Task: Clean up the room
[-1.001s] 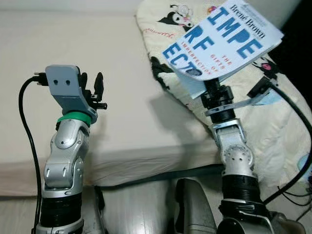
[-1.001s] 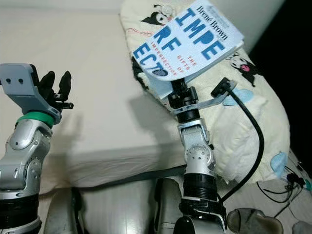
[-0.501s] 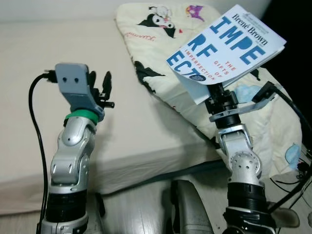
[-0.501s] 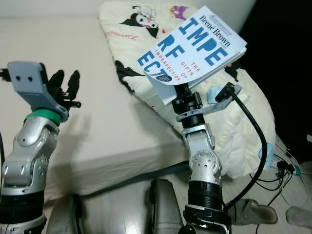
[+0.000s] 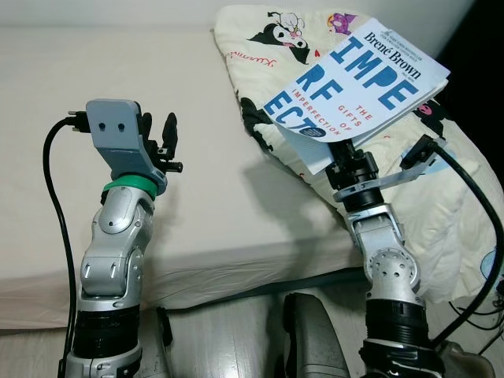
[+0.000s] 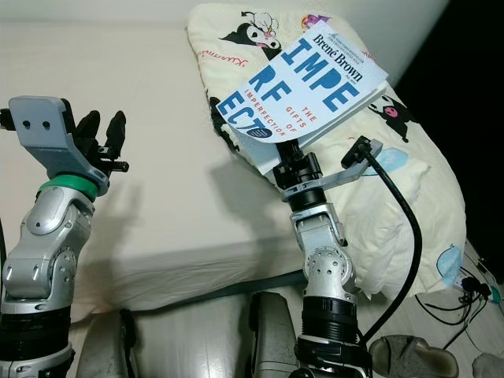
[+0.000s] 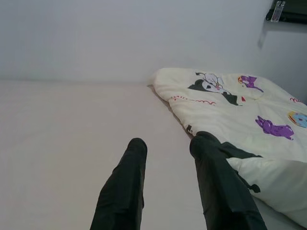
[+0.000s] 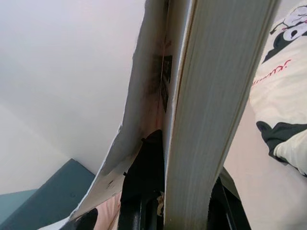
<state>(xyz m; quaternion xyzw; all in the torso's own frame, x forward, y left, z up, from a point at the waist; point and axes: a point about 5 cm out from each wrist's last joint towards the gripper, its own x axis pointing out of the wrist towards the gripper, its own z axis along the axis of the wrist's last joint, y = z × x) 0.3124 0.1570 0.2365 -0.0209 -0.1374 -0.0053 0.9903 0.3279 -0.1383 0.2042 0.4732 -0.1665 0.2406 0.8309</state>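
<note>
Book, white paperback with big blue cover lettering, sits pinched in the right claw, held up in the air at a tilt, cover facing the head camera, above the edge of the quilt. Right wrist view: one black finger tucked under the front cover beside the page block, the other finger on the far side of the pages, so the claw is clamped on the book's lower edge. Silver right arm rises from below, black cable looping off its wrist. Left claw raised over the bed, pinching nothing, its two black fingers spread apart with mattress showing between them. Bed has a plain cream sheet, bare where the left claw hovers. Cream quilt printed with cartoon characters lies bunched on the bed's right side, spilling over the edge toward the floor. White wall behind the bed in left wrist view.
</note>
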